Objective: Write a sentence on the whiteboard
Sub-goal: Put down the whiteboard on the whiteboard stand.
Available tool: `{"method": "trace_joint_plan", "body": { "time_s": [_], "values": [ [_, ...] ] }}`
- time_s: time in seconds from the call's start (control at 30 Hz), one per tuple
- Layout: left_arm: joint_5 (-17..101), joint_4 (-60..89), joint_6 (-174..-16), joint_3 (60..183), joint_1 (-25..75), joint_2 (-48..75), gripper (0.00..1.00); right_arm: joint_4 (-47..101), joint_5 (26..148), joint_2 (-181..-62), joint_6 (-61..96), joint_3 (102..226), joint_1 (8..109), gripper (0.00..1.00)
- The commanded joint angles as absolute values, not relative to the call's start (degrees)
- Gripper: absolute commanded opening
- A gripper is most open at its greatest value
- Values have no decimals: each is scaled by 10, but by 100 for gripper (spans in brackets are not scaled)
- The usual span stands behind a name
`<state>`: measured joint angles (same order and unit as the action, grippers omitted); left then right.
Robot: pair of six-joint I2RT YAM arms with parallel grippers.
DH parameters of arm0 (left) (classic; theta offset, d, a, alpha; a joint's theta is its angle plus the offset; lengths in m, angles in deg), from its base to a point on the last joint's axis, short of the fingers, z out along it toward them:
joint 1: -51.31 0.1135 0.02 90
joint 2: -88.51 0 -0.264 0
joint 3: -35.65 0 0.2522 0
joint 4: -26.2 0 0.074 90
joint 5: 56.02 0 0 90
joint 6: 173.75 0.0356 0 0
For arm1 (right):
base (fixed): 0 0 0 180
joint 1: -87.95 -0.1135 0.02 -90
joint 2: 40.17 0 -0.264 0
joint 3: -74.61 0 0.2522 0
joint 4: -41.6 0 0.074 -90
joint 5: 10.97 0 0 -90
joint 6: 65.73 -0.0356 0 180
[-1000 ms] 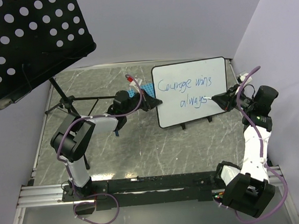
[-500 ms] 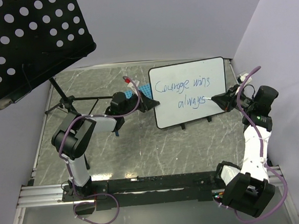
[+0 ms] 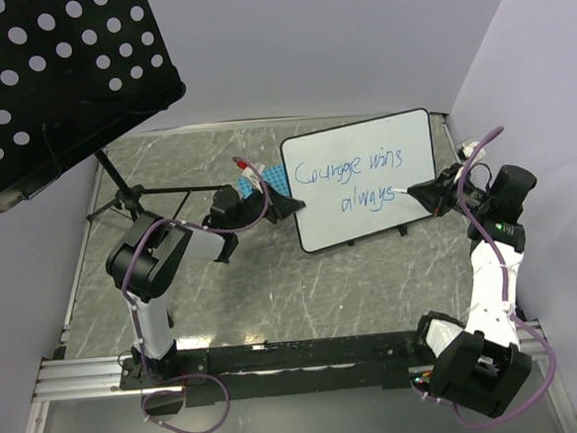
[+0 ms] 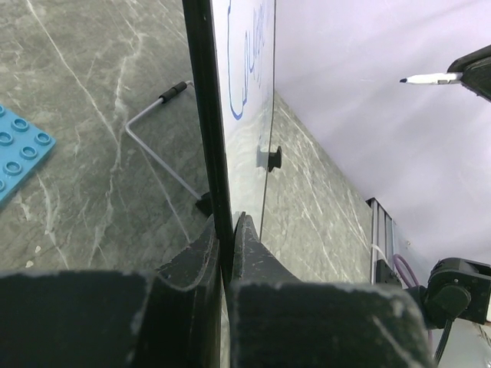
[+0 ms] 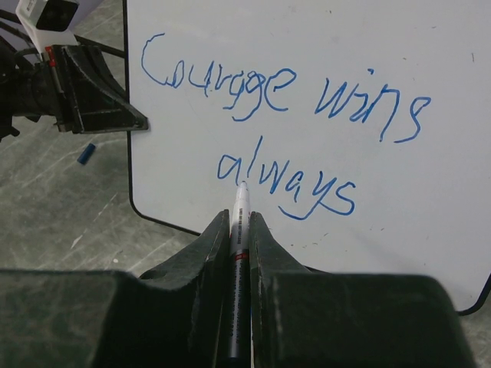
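The whiteboard (image 3: 360, 182) is standing propped on its small feet on the far right part of the table (image 3: 274, 297), its white face leaning back and its left end swung nearer than its right. The sentence (image 3: 355, 177) is showing on it in blue cursive, "Courage wins" above and "always" below. The left gripper (image 3: 286, 205) is reaching in from the left and pinching the board's dark left edge, its two fingers (image 4: 249, 245) pressing tight on either side of the thin rim with no gap showing. The right gripper (image 3: 420, 189) is coming in from the right, its jaws closing fully around a marker (image 5: 239, 253) with the white tip pointing at the start of "always". From the left wrist view that tip is appearing to sit off the board's face rather than on it. A flat blue studded plate (image 4: 15, 149) is lying on the table just behind the left gripper, carrying nothing on its studs. A black perforated music stand (image 3: 51, 84) is looming over the far left corner.
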<state>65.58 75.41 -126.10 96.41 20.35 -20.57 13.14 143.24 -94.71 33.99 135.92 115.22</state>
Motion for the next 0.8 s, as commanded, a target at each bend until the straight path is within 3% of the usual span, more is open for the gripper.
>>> {"method": "trace_joint_plan", "body": {
  "time_s": [0.0,0.4,0.77],
  "values": [
    [640,760,-1174,961,209,-225,1,141,1453,-949,346,1357,1156,0],
    [656,618,-1124,1063,219,-191,1,139,1455,-958,351,1357,1157,0],
    [702,638,-1166,1105,265,-240,1,132,1457,-962,361,1356,1157,0]
  ]
}}
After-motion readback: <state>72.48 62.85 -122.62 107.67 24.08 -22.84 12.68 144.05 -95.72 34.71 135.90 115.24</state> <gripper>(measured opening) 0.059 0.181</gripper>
